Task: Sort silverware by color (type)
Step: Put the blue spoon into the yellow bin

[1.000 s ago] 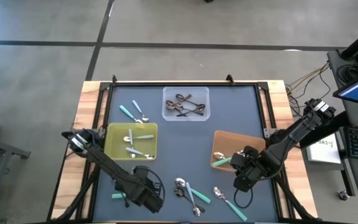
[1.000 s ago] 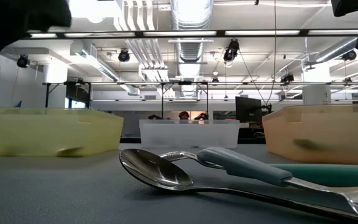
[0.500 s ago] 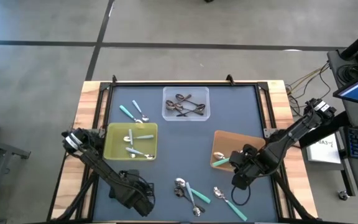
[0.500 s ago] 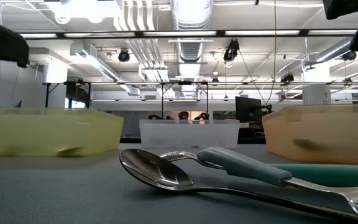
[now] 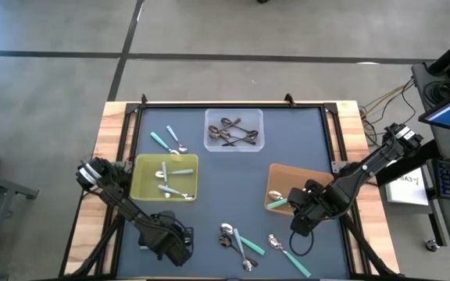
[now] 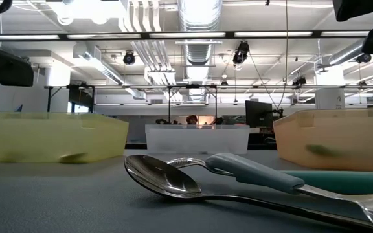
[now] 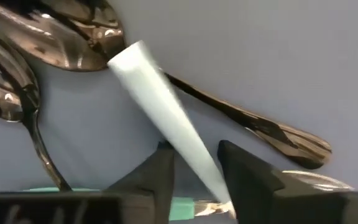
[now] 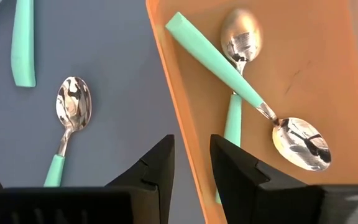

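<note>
Left tool (image 5: pixel 170 240) hangs over the near left part of the worktop (image 5: pixel 303 140), in front of the yellow tray (image 5: pixel 141 165); in its wrist view its two dark fingers (image 7: pixel 160 171) are closing on the pale-blue handle of a spoon (image 7: pixel 160 112), which slants up between them above two dark metal spoons (image 7: pixel 67 46) lying on the blue surface.

Right tool (image 5: pixel 301 218) hovers at the near edge of the orange-brown tray (image 5: pixel 319 176). Its fingers (image 8: pixel 160 165) stand a little apart with nothing between them, straddling the tray's wall. Inside that tray lie two teal-handled spoons (image 8: pixel 229 74), crossed one over the other. Just outside the tray, on the worktop, rests another small teal-handled spoon (image 8: pixel 70 115), with a loose teal handle (image 8: pixel 22 43) farther off.

From above, the clear tray (image 5: pixel 211 142) at the far middle holds dark metal utensils (image 5: pixel 237 131). The yellow tray contains several pale-blue-handled pieces (image 5: pixel 170 181). Two more utensils (image 5: pixel 169 140) lie on the worktop just behind the yellow tray. A small cluster of silverware (image 5: pixel 241 243) sits near the front edge, between the two tools. In the low view, a shiny spoon bowl (image 6: pixel 160 175) and a grey-blue handle (image 6: pixel 258 173) lie crossed in the foreground.
</note>
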You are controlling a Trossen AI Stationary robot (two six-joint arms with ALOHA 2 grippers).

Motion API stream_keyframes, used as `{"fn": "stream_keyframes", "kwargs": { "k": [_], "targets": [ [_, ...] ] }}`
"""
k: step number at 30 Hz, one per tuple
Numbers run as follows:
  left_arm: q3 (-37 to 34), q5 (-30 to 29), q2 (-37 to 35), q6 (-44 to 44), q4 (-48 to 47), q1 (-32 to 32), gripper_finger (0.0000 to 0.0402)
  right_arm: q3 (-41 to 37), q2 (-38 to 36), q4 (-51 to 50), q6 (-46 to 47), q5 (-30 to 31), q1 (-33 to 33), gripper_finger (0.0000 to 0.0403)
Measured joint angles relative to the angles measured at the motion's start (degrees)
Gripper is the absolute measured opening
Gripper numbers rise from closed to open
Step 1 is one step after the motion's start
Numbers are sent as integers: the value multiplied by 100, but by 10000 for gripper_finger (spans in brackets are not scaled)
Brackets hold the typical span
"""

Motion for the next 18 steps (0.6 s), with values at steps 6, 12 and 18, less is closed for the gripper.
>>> {"fn": "stream_keyframes", "kwargs": {
  "k": [6, 12, 18],
  "targets": [
    [-12, -146, -161, 187, -127, -2, 21, 0, -4, 3, 2, 2, 0, 96],
    [242, -956, -337, 355, -131, 37, 27, 0, -4, 3, 2, 6, -53, 96],
    [492, -2504, -724, 741, -782, 226, 22, 0, -4, 7, -2, 8, -168, 96]
  ]
}}
